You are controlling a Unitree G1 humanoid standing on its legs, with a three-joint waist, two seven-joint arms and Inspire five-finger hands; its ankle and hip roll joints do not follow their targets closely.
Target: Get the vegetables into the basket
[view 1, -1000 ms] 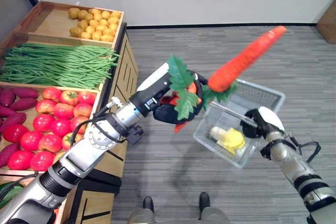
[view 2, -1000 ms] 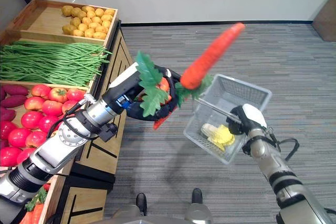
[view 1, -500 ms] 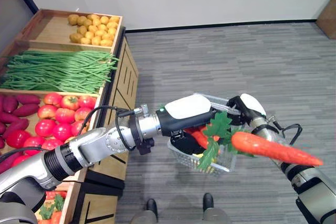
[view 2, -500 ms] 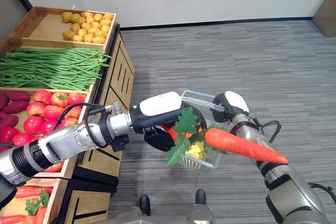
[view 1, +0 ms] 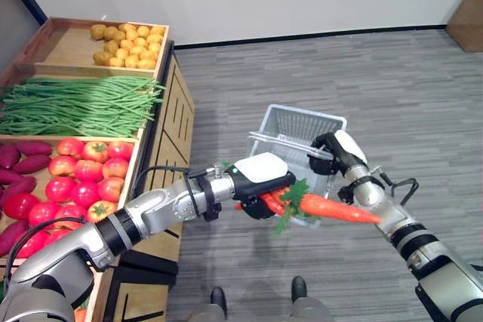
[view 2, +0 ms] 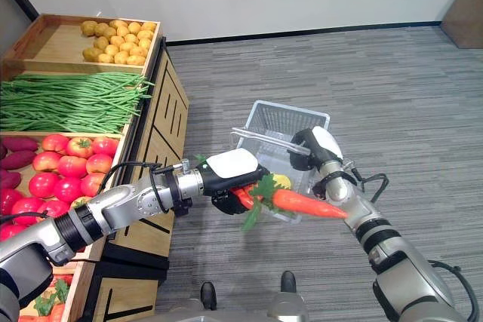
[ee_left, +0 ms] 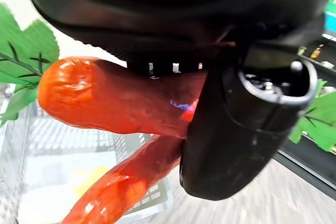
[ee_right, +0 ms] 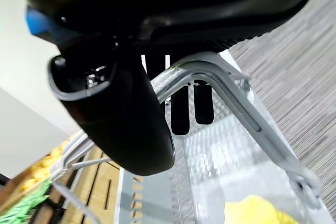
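Swung down: carrots (view 1: 332, 207) clutched in left hand (view 1: 260, 179), at basket (view 1: 298, 122) rim; right hand (view 1: 339, 152) grips handle. You: tip leaves inward, release.

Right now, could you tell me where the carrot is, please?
The carrot is in the left hand, lying across the basket's near rim, with its tip towards the right arm.

A wooden produce stand (view 1: 170, 103) holds potatoes (view 1: 127, 44), then green beans (view 1: 79, 103), then tomatoes (view 1: 83, 179) beside sweet potatoes (view 1: 23, 160).
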